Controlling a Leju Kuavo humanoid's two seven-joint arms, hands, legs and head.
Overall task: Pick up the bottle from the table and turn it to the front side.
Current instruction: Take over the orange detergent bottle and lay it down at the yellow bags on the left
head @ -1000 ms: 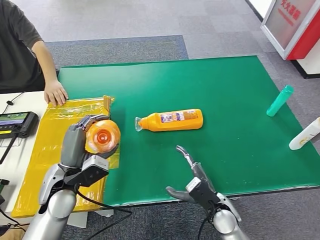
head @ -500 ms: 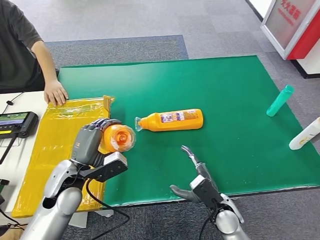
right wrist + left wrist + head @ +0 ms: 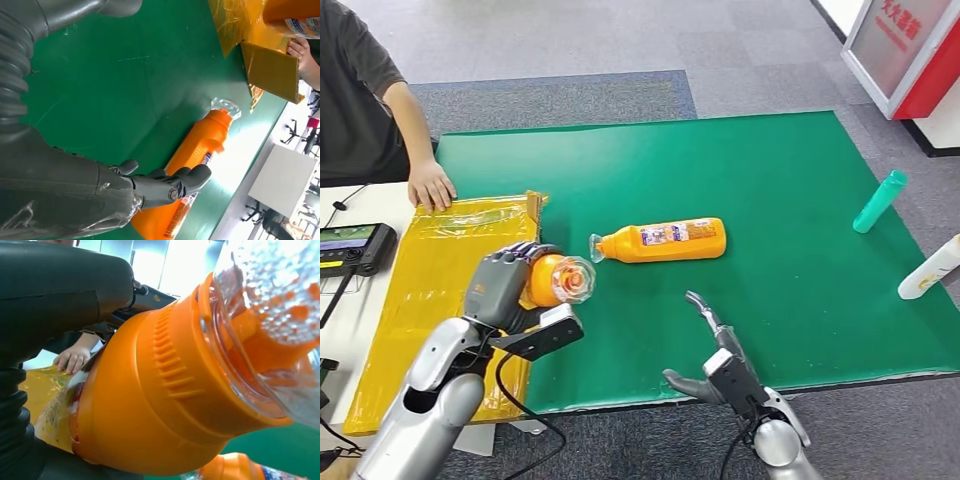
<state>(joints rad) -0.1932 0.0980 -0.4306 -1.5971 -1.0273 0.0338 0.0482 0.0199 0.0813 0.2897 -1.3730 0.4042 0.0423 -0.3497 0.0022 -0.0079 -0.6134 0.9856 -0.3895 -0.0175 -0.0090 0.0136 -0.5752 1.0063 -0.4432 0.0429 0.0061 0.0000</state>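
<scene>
Bright even overhead light, soft shadows, blown-out wrist-view backgrounds.

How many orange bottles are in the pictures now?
2. One orange bottle is held by the left hand above the green mat's near left part. The other lies on its side mid-mat.

I'm seeing the held orange bottle (image 3: 550, 280) sitting in my left hand (image 3: 501, 290), lifted off the green mat (image 3: 773, 150), its clear cap (image 3: 574, 280) pointing toward the camera and slightly to my right. Up close, its ribbed orange shoulder (image 3: 162, 390) is flaring beneath that transparent cap (image 3: 271, 315), with a printed label partly showing by the fingers.
</scene>
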